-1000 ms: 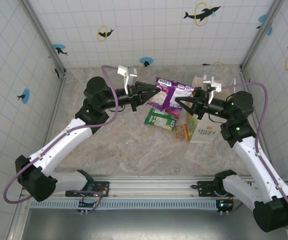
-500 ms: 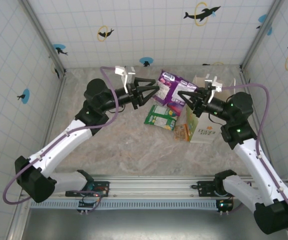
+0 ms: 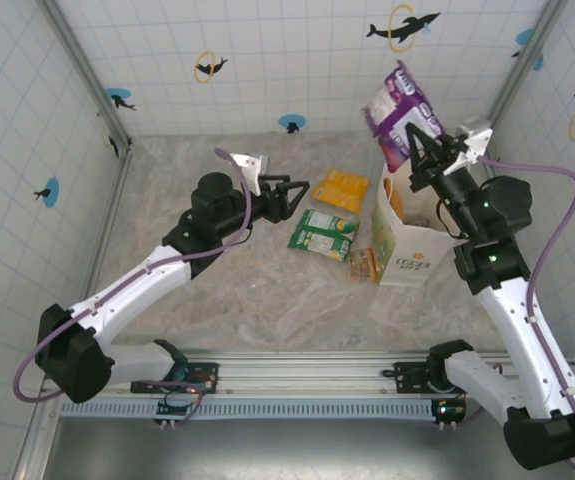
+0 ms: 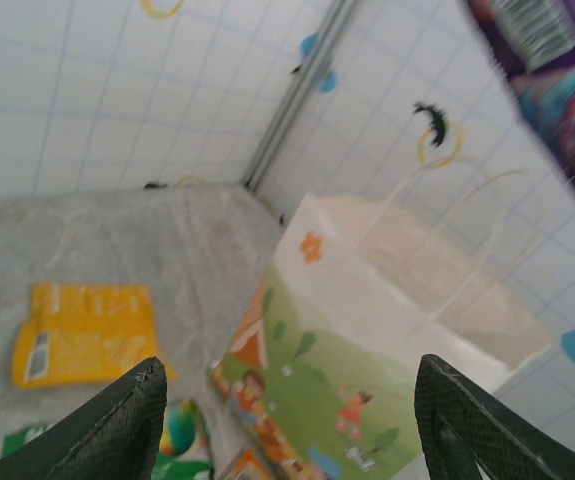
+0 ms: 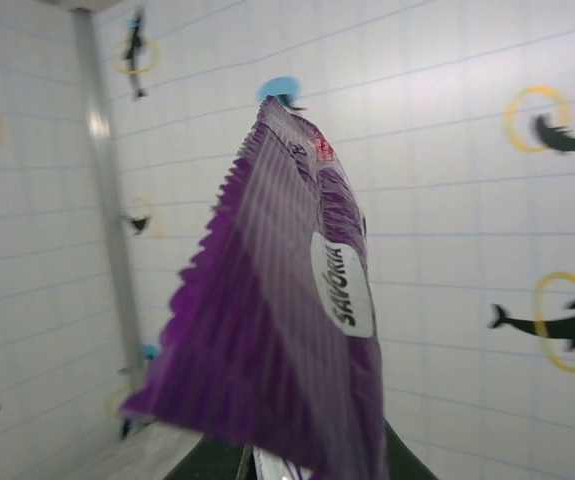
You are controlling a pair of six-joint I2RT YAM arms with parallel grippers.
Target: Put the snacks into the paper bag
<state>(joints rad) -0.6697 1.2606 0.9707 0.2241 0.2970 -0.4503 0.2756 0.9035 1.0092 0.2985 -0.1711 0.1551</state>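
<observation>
Up above the paper bag (image 3: 407,255) on the far right, my right gripper (image 3: 422,150) pinched the purple packet (image 3: 399,112) tight. Left gripper (image 3: 297,192) hung with jaws spread wide, just left of the yellow-orange packet (image 3: 339,189) on the table (image 3: 247,290).

Left gripper (image 3: 295,197) spread; right gripper (image 3: 423,145) aloft.

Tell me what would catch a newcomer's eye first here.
The glossy purple snack packet, pinched in the right gripper, is raised high above the tall white paper bag on the right side. The left gripper hangs open beside a flat yellow-orange packet lying on the grey table.
</observation>
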